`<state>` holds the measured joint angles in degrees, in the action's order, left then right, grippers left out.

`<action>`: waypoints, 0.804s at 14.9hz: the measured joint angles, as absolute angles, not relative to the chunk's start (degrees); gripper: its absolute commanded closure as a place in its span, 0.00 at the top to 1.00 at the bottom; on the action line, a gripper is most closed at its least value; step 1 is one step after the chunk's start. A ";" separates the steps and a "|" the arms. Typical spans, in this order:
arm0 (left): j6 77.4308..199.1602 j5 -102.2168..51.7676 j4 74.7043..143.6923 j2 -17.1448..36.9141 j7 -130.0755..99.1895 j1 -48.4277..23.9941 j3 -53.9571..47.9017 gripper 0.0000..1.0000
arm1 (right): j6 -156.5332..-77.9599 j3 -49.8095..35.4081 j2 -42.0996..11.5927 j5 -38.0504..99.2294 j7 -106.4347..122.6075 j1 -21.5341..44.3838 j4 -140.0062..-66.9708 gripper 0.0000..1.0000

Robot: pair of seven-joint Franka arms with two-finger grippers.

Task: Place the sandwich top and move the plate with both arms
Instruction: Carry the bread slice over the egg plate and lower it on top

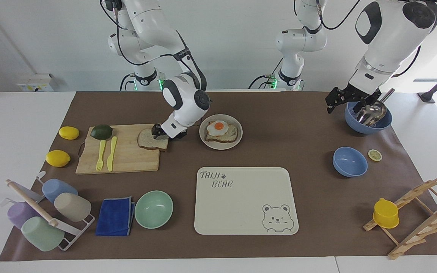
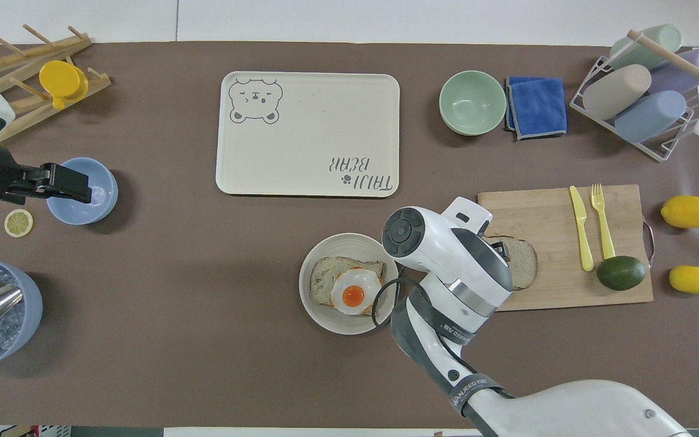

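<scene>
A matt brown paper-like sheet [image 1: 298,129] covers the white tabletop [image 1: 21,125]. The cutting board [image 1: 127,159] is pale wood with visible grain; the drying rack [image 1: 419,212] is bare wood too. The sandwich top [image 1: 148,141] looks rough and porous, with a darker crust. The plate [image 1: 237,142] is smooth, matt beige. The tray [image 1: 241,204] has a smooth, faintly satin cream surface. The blue cloth [image 1: 115,216] looks soft and napped. The scoop [image 1: 372,112] is shiny metal. The fork [image 1: 100,155] and knife [image 1: 111,153] are glossy yellow plastic. The arms' shells are glossy white plastic.
</scene>
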<state>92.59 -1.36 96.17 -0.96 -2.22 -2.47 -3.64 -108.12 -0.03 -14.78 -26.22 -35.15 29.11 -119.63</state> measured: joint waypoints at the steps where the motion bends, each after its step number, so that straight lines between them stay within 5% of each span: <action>1: 92.59 -1.36 96.17 -0.96 -2.22 -2.47 -3.64 1.00 | -108.12 -0.06 -14.73 -26.22 -35.14 29.12 -119.64 0.03; 6: 92.59 -1.36 96.17 -0.96 -2.22 -2.47 -3.64 1.00 | -105.64 -1.02 -13.98 -26.28 -34.96 29.64 -118.20 0.00; 12: 92.59 -1.36 96.17 -0.96 -2.22 -2.47 -3.64 1.00 | -93.01 -8.74 -15.85 -23.77 -30.54 33.12 -98.98 0.00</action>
